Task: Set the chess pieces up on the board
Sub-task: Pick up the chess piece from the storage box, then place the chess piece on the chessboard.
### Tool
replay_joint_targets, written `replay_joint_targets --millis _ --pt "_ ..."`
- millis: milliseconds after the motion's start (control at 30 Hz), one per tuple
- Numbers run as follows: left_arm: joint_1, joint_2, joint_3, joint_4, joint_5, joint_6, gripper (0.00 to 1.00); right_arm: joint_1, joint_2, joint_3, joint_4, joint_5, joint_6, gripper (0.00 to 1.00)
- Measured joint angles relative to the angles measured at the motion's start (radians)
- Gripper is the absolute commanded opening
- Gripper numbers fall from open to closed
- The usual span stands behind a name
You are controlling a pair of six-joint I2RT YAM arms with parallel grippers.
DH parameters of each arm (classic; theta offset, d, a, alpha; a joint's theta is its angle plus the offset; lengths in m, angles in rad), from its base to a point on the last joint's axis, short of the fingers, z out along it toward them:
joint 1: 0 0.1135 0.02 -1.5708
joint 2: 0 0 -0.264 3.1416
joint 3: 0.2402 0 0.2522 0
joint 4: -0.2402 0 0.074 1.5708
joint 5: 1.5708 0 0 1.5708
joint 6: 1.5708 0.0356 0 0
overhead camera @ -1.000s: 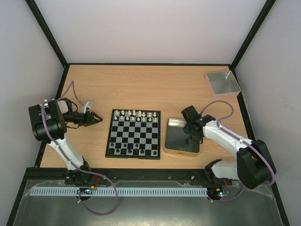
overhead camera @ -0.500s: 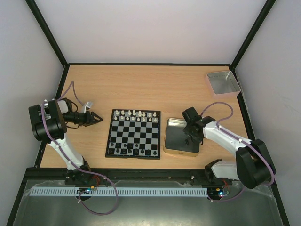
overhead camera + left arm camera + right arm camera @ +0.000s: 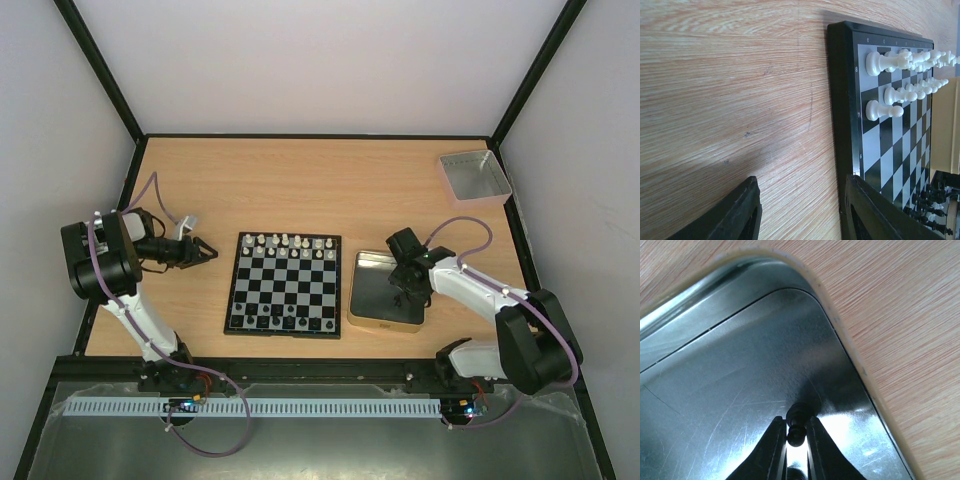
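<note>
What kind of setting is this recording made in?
Most likely a lab robot cell: plain white walls in a black frame enclose a wooden table, a left arm and a right arm are bolted at its near edge, and the board, a metal tin and a grey tray sit on it.

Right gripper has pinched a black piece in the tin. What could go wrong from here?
1. The right gripper pinches the black piece only at its narrow neck; tiny and rounded, it may slip or twist out when lifted from the tin.
2. The board has close-packed black pieces in its near rows; setting this one down could topple neighbours.
</note>
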Motion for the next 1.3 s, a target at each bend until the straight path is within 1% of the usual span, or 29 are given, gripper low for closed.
replay_joint_targets --millis 367,467,567,667,800,933,1133,1300 --pt "-0.002 0.000 0.002 -0.001 -0.001 -0.003 0.49 0.001 -0.013 0.011 -0.029 0.036 -0.033 0.09" --pt "-0.004 0.000 0.002 -0.001 -0.004 -0.007 0.49 0.021 -0.022 0.038 -0.051 0.054 -0.035 0.09" --pt "-0.005 0.000 0.003 -0.002 -0.007 -0.011 0.49 0.087 -0.023 0.087 -0.074 0.080 -0.032 0.08" --pt "-0.005 0.000 0.003 -0.001 -0.007 -0.015 0.49 0.187 -0.012 0.150 -0.101 0.110 -0.021 0.08" --pt "-0.005 0.000 0.003 -0.001 -0.007 -0.018 0.49 0.327 0.047 0.243 -0.116 0.137 0.008 0.08" --pt "-0.005 0.000 0.004 -0.001 -0.008 -0.018 0.49 0.437 0.122 0.312 -0.132 0.156 0.039 0.08" --pt "-0.005 0.000 0.004 -0.001 -0.008 -0.018 0.49 0.572 0.225 0.407 -0.148 0.165 0.076 0.08" --pt "-0.005 0.000 0.004 -0.001 -0.008 -0.018 0.49 0.647 0.303 0.465 -0.145 0.157 0.092 0.08"
